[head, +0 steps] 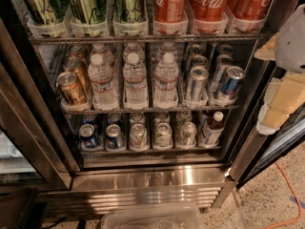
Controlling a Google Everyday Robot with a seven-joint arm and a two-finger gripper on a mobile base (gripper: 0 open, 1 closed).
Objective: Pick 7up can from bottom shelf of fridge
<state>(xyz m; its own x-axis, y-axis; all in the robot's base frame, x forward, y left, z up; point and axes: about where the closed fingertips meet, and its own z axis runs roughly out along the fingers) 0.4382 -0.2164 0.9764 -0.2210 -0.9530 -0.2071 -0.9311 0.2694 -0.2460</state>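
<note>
The fridge (38, 128) stands open in front of me. Its bottom shelf (152, 150) holds short cans in clear lane trays. Several green-and-pale 7up cans fill three middle lanes; the front ones are at left (138, 136), middle (163, 135) and right (187, 133). Dark-blue cans (89, 136) fill the two left lanes, and a dark bottle with a white cap (211, 128) stands at the right end. My gripper (281, 99), white and cream, hangs at the right edge of the view, outside the fridge, right of and above the bottom shelf and well away from the cans.
The rack above holds gold cans (71, 87), water bottles (136, 82) and slim silver-and-blue cans (231, 82). The top rack holds green cans and red Coca-Cola cans (207, 1). A clear plastic bin (152, 218) sits on the floor below the steel base. An orange cable (291, 194) runs at right.
</note>
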